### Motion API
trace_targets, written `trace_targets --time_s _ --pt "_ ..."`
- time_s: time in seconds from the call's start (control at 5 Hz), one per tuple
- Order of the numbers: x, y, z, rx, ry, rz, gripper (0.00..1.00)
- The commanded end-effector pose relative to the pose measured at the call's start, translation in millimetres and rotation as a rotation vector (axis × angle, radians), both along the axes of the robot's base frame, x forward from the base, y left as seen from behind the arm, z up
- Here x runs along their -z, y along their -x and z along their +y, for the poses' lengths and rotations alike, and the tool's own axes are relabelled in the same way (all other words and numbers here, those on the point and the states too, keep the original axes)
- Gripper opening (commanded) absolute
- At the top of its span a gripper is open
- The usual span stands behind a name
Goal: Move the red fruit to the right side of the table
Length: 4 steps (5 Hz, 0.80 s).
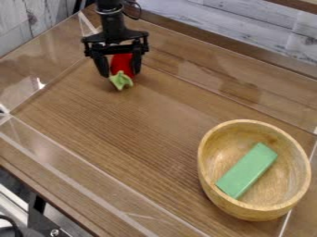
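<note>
With the brown wood-grain table [111, 157] as reference, the black two-fingered gripper [115, 67] stands at the far left, pointing straight down, jaws closed in on either side of the small glossy red fruit [119, 63] and clamped on it. For a good pick I judge it should keep the fruit centred between the fingers, stay closed on the red body rather than the leaves, then lift clear before crossing right. Fruit lies on its side, green leafy top [119, 81] toward camera.
</note>
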State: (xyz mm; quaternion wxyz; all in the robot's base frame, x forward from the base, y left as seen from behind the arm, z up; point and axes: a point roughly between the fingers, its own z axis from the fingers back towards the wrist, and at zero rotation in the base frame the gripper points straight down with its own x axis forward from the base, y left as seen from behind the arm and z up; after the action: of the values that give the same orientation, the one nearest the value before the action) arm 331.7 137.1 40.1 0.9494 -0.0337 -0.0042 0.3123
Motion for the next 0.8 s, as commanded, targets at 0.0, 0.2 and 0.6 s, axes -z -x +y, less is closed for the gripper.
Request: trace_targets --time_s 0.0,0.2,0.6 --pt "-16.8 -8.9 8.0 -0.021 -0.019 -0.052 1.00" --pt "-16.3 -9.2 7.7 -0.025 -0.014 -0.050 1.00" --pt "-15.5 -9.3 7.5 -0.032 -0.002 -0.046 1.00"
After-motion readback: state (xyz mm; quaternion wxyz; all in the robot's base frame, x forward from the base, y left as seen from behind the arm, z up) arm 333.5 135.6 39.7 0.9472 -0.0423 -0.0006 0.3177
